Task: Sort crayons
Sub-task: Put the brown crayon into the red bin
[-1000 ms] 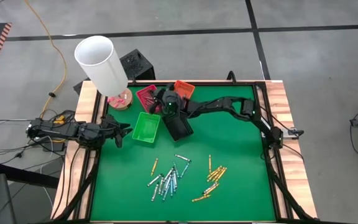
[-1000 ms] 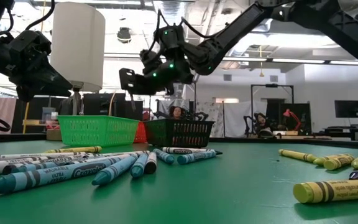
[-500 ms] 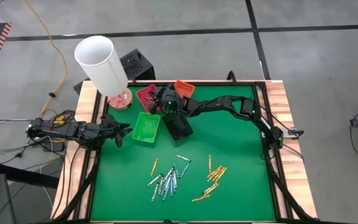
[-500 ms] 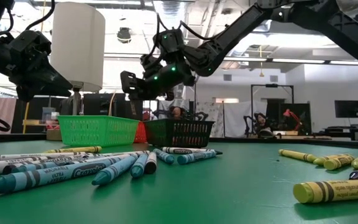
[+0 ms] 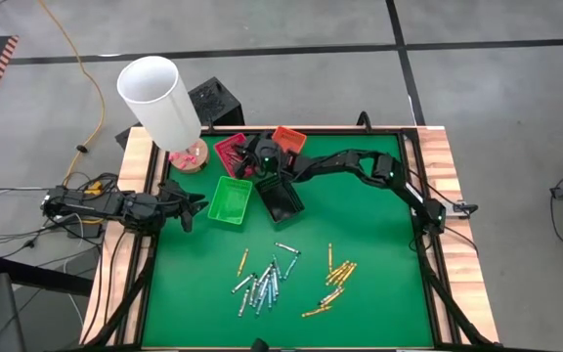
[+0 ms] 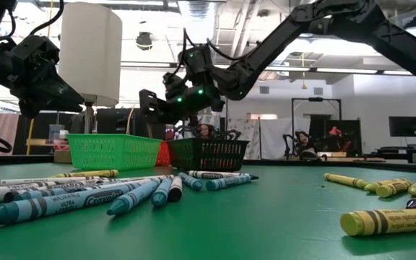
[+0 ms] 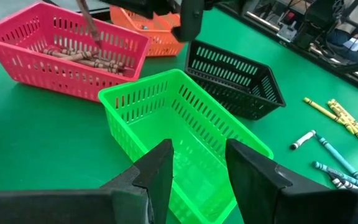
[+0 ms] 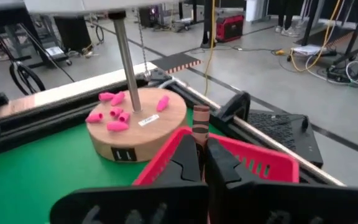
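At the desk's [image 5: 379,293] left edge the left gripper [image 5: 195,210] waits, its fingers parted and released, just beside the green plastic mesh tray [image 5: 229,200]. The right gripper [image 8: 199,163], fingers clenched on a red-brown crayon [image 8: 201,126], hangs over the red plastic mesh tray [image 5: 231,151], having drawn slightly farther back and lower than a second ago. Loose blue and yellow crayons [image 5: 267,284] lie mid-desk, with bare green felt around them toward the front and right rails.

We see a white lampshade [image 5: 158,98] at the table's eleven o'clock, its wooden base [image 8: 138,125] strewn with pink erasers [image 8: 117,112]. Red [image 5: 231,150], orange [image 5: 290,139], green [image 5: 230,199] and black [image 5: 283,199] trays cluster toward twelve o'clock on the green mat [image 5: 379,293].
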You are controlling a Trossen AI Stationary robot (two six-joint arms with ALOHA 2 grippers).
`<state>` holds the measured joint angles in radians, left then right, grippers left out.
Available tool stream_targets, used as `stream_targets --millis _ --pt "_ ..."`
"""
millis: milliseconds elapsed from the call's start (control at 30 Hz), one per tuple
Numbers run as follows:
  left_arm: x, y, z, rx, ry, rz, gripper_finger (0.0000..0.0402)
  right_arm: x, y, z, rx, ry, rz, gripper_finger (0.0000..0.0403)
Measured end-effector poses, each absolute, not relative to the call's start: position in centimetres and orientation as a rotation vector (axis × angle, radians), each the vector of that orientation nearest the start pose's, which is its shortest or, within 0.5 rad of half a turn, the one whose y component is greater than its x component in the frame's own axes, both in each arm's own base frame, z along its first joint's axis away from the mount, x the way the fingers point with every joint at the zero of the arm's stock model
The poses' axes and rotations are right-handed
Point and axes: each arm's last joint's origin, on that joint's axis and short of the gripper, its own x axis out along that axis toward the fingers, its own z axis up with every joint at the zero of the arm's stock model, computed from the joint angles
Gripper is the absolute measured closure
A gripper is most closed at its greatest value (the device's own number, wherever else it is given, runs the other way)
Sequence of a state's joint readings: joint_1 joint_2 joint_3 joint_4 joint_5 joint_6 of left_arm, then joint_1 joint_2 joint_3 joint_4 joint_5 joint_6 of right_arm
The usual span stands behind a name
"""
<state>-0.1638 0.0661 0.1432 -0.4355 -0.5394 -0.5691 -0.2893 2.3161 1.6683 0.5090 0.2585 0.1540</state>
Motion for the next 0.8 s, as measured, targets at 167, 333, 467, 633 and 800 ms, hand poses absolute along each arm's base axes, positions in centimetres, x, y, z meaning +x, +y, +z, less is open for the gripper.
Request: stream_targets --millis 167,333,467,633,800 --pt "8.43 0.10 16.71 -0.431 0.224 0.451 0.0265 50.22 -15.80 18.67 0.148 0.107 -0.561 0.0401" --pt "8.43 0.10 16.72 -0.430 0.224 0.452 0.0265 50.08 -16.17 18.52 0.171 0.116 -0.570 0.0401" --pt "8.43 0.11 16.71 -0.430 0.224 0.452 0.0265 49.97 -16.11 17.90 0.183 0.178 -0.576 0.0401" --pt "8.43 0.11 16.71 -0.430 0.224 0.453 0.0265 49.88 -16.27 17.73 0.184 0.196 -0.581 0.0395" --pt "8.43 0.11 16.71 -0.430 0.224 0.453 0.0265 49.81 -16.44 17.72 0.185 0.195 -0.591 0.0361"
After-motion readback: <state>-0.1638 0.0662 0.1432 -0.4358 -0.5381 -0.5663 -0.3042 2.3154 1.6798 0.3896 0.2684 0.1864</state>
